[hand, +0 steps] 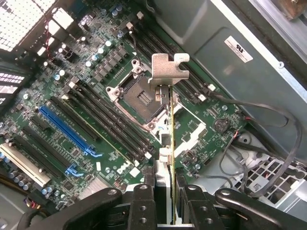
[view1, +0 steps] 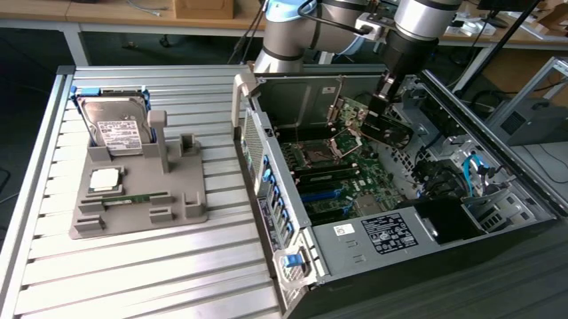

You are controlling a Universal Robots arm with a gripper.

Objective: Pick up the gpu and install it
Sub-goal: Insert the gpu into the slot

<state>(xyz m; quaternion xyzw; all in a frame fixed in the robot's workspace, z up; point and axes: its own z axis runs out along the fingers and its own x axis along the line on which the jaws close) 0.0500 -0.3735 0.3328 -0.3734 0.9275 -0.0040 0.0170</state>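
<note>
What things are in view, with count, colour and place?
table: one, silvery slats, under the holder
computer case: one, grey, open, exterior view's right
motherboard: one, green, inside the case
holder: one, grey, exterior view's left
hard drive: one, silver, propped in holder
processor chip: one, silver, flat on holder
memory stick: one, green, flat on holder
gpu: one, silvery bracket, above motherboard
arm: one, grey, over the case
gripper: one, black, shut on the gpu

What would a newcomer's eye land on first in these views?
The claw gripping the gpu edge-on above the motherboard, inside the open computer case on the exterior view's right. Then the hard drive standing in a grey holder on the exterior view's left.
</note>
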